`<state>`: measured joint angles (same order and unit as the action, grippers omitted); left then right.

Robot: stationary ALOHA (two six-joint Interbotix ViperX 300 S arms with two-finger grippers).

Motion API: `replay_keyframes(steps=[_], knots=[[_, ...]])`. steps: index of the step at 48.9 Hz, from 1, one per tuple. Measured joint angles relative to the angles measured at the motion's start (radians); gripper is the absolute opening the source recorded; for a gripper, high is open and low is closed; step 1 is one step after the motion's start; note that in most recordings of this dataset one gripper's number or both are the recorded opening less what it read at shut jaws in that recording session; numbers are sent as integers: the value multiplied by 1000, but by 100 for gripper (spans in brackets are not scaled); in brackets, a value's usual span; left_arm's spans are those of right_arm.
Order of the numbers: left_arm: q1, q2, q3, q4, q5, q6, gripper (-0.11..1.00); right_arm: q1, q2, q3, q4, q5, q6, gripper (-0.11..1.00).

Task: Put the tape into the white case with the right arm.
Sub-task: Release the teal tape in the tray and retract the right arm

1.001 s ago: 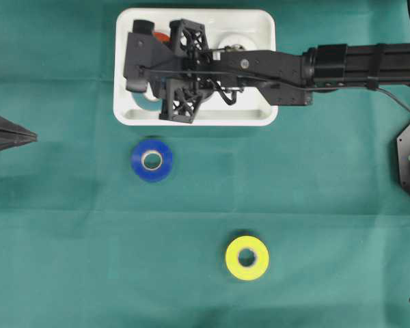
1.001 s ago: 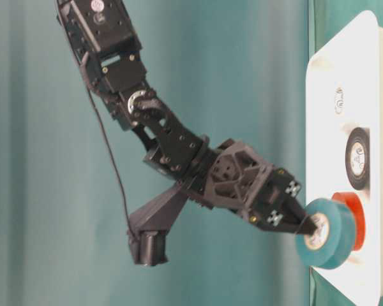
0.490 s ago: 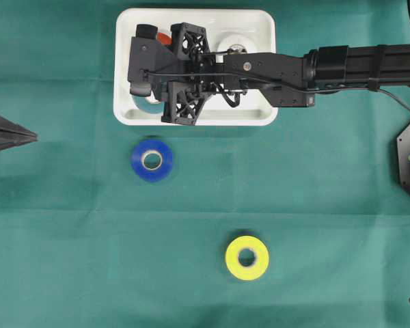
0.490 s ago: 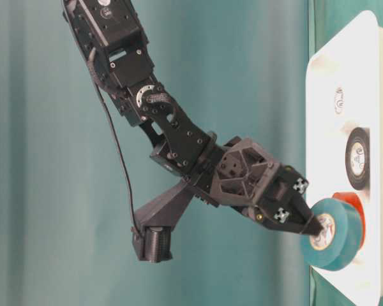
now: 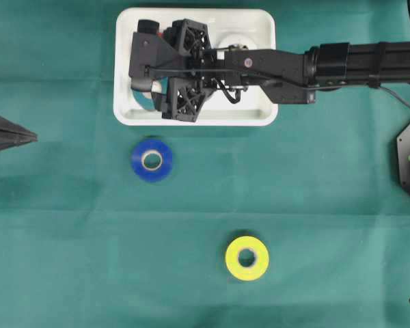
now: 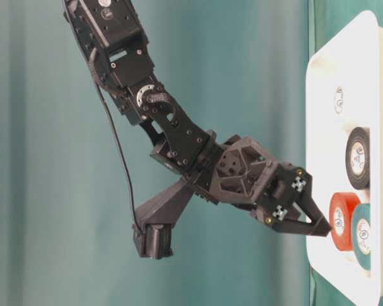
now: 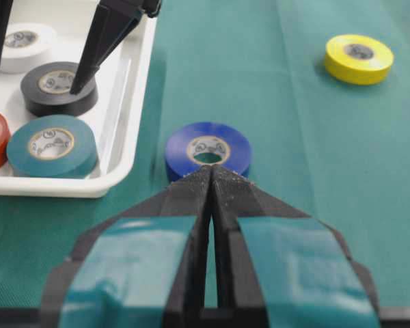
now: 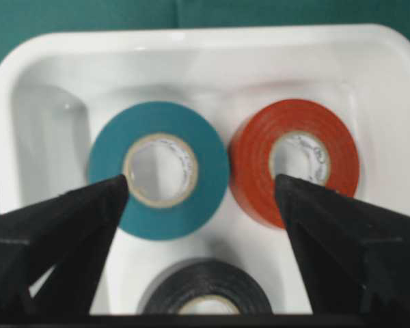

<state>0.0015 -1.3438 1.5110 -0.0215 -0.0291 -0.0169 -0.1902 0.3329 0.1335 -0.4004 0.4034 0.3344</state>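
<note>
The white case (image 5: pixel 258 29) holds a teal tape (image 8: pixel 208 179) lying flat beside a red tape (image 8: pixel 249 164). Just above them hangs my right gripper (image 8: pixel 201 183), open, with one finger on each side and nothing between them. From table level the right gripper (image 6: pixel 319 213) points at the case (image 6: pixel 345 64), clear of the teal tape (image 6: pixel 362 236). A blue tape (image 5: pixel 138 160) and a yellow tape (image 5: pixel 260 257) lie on the green cloth. My left gripper (image 7: pixel 211 171) is shut and empty, well short of the blue tape (image 7: pixel 178 147).
The case also holds a black tape (image 8: pixel 205 283) and a white tape (image 7: pixel 20 44). The right arm stretches across the case from the right edge. My left gripper (image 5: pixel 31 137) rests at the table's left edge. Green cloth covers the table.
My right gripper has opened and let go of the teal tape. The tape hung tilted on the fingertips before and now lies flat in the case next to the red one.
</note>
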Motion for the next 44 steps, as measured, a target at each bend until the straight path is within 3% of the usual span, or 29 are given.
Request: replay_keyframes(steps=[12,25,44], knots=[[0,0,0,0,0,0,0,0,-77,80,0,37,2,61],[0,0,0,0,0,0,0,0,-256,285,0,28,8,61],[0,-2,0,0,0,0,0,0,-598,689,0,-221,8,61]])
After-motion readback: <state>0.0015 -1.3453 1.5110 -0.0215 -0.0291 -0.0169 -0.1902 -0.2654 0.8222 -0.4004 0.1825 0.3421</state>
